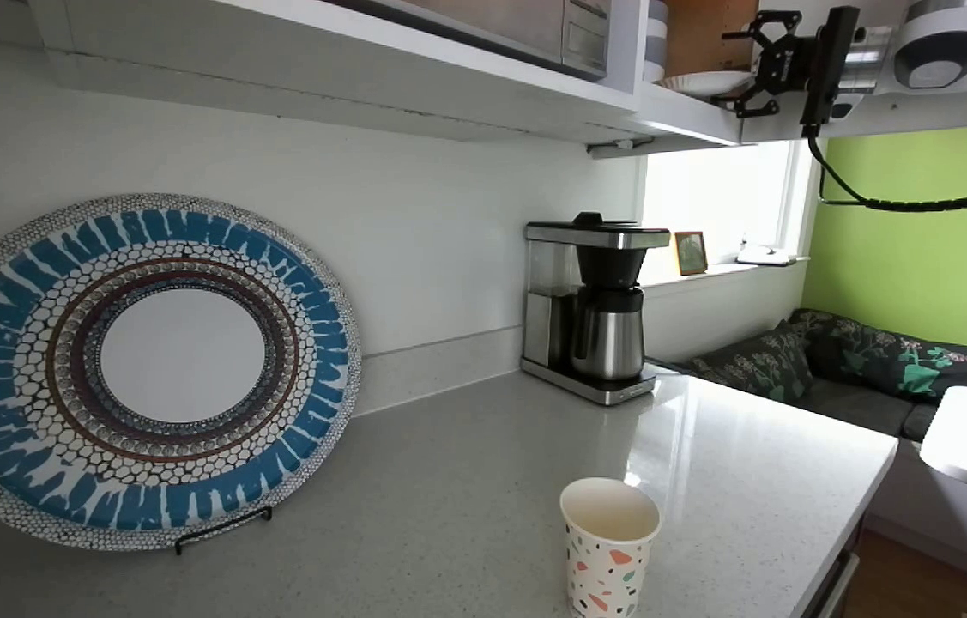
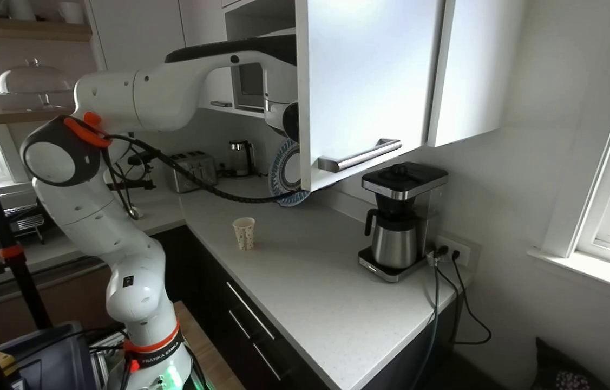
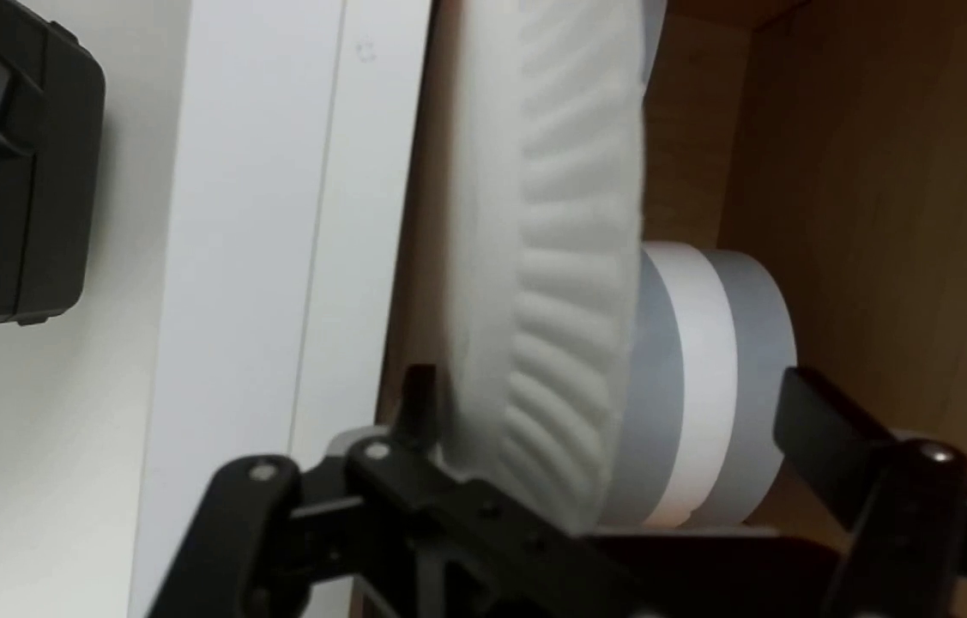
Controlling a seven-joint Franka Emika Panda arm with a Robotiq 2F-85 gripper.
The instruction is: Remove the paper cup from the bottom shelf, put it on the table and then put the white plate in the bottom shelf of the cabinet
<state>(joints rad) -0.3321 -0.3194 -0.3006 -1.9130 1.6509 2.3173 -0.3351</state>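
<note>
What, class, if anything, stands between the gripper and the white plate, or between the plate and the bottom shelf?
Nothing visible blocks the gripper: part of the white plate lies between its open jaws. Between plate and bottom shelf, only the lower finger appears to intervene. The striped object is beyond the plate.

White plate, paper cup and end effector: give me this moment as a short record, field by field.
Cup: paper cup upright on the table, apart from the coffee maker
Plate: white plate at least partly inside the cabinet, above the bottom shelf; resting or not is unclear
Grip: end effector open, fingers above and below the plate's rim; contact unclear
Behind plate: grey-and-white striped item
Progress: cup step done; end effector not yet withdrawn
</note>
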